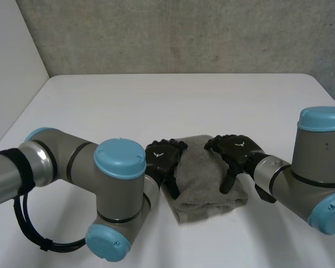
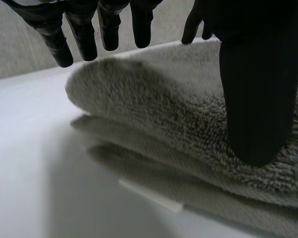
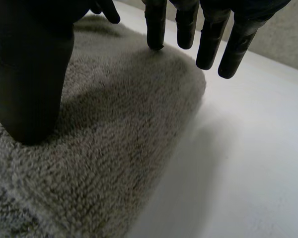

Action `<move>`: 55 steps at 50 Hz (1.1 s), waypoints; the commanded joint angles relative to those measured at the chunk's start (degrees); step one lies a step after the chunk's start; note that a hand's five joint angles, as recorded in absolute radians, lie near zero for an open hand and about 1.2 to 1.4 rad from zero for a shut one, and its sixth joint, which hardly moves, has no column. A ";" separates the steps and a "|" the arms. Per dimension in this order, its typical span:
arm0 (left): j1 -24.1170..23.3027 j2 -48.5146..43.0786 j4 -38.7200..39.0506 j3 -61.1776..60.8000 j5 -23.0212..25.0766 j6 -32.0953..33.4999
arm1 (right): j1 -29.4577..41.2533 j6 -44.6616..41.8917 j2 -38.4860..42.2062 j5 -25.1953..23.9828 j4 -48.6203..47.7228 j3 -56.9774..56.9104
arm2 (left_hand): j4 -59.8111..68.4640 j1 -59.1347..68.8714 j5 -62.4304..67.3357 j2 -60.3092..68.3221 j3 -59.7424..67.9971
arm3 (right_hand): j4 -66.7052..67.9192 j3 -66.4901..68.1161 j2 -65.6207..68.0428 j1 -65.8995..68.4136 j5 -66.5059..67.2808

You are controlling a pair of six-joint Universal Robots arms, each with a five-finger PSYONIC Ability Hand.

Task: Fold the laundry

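Folded grey terry towel (image 1: 204, 178) laid at 6 o'clock on white counter (image 1: 156, 100). Left hand (image 1: 163, 159) placed at its 9 o'clock edge, right hand (image 1: 237, 152) at 2 o'clock. Both hands spread, nothing clamped, thumbs rested on top. Layers best pressed flat evenly.

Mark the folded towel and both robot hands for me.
Folded towel (image 1: 204, 180), head view, middle of its top layer.
Left robot hand (image 1: 163, 159), head view, back of the hand.
Right robot hand (image 1: 235, 149), head view, back of the hand.
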 commanded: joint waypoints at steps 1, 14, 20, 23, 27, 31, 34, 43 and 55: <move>0.22 2.15 -0.02 -0.12 -0.83 -0.64 | 0.01 -0.45 -3.13 0.21 -0.21 -0.85 | 0.49 0.24 -1.41 0.53 0.58 | -4.61 -3.79 -4.03 -3.51 -3.46; 6.36 22.88 -9.84 3.74 -1.88 1.29 | 0.28 3.58 -19.84 8.09 3.46 -11.73 | 0.32 0.07 -1.58 0.36 0.41 | -4.61 -3.79 -4.03 -3.51 -3.46; 12.60 30.10 -16.88 7.35 -2.85 4.90 | 0.63 4.74 -20.82 15.14 11.46 -20.26 | 0.32 0.07 -1.58 0.36 0.41 | -4.61 -3.79 -4.03 -3.51 -3.46; 14.89 31.95 -19.70 8.66 -4.16 5.43 | 0.28 5.09 -20.91 16.46 13.32 -22.20 | 0.32 0.07 -1.58 0.36 0.41 | -4.61 -3.79 -4.03 -3.51 -3.46; 17.26 32.84 -22.69 10.68 -4.61 5.43 | 0.01 5.70 -20.91 16.90 13.77 -22.65 | 0.32 0.07 -1.58 0.36 0.41 | -4.61 -3.79 -4.03 -3.51 -3.46; 18.15 32.93 -24.01 11.31 -4.52 5.43 | 0.01 5.71 -20.91 16.91 13.77 -22.65 | 0.32 0.07 -1.58 0.36 0.41 | -4.61 -3.79 -4.03 -3.51 -3.46; 18.24 32.93 -24.89 11.31 -4.35 5.43 | 0.01 5.71 -20.73 16.91 13.86 -22.56 | 0.32 0.07 -1.58 0.36 0.41 | -4.61 -3.79 -4.03 -3.51 -3.46; 18.32 32.93 -25.16 11.31 -4.08 5.52 | 0.10 5.62 -20.47 16.12 13.77 -21.95 | 0.32 0.07 -1.58 0.36 0.41 | -4.61 -3.79 -4.03 -3.51 -3.46; 18.24 32.93 -24.98 10.52 -3.91 5.43 | 1.16 4.74 -14.16 4.72 14.55 -21.25 | 0.32 0.07 -1.58 0.36 0.41 | -4.61 -3.79 -4.03 -3.51 -3.46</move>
